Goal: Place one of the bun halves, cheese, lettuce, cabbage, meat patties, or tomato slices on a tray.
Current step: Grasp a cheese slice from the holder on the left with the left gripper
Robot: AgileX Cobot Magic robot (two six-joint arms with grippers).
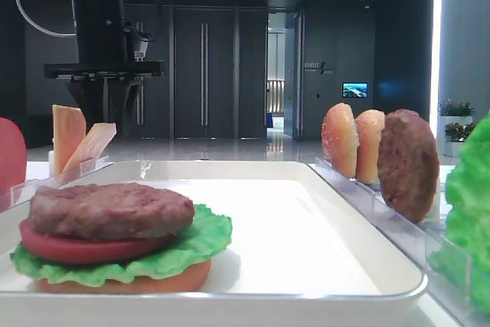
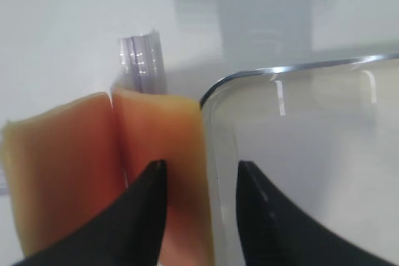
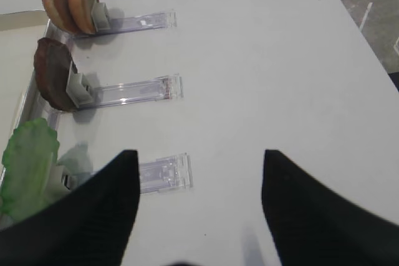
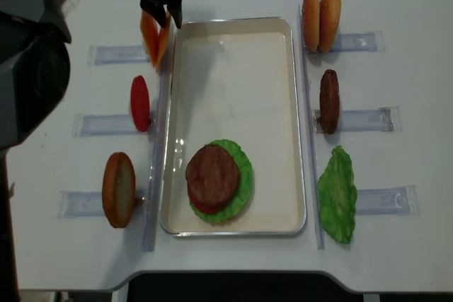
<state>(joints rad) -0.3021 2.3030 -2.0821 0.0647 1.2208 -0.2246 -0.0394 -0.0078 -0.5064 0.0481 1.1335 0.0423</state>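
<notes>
Two pale orange cheese slices (image 4: 152,40) stand in a clear rack left of the white tray (image 4: 233,83). My left gripper (image 2: 202,162) is open and straddles the slice nearer the tray (image 2: 168,129). Its left finger sits between the two slices and its right finger hangs over the tray rim (image 2: 215,91), with a gap to the cheese. That slice leans toward the tray (image 1: 90,147). On the tray lies a stack: bun base, lettuce, tomato slice and meat patty (image 4: 212,175). My right gripper (image 3: 199,152) is open over bare table with nothing between its fingers.
Right of the tray, clear racks hold two bun halves (image 4: 322,8), a patty (image 4: 329,100) and lettuce (image 4: 336,192). Left of it stand a tomato slice (image 4: 140,102) and a bun half (image 4: 118,189). The far end of the tray is bare.
</notes>
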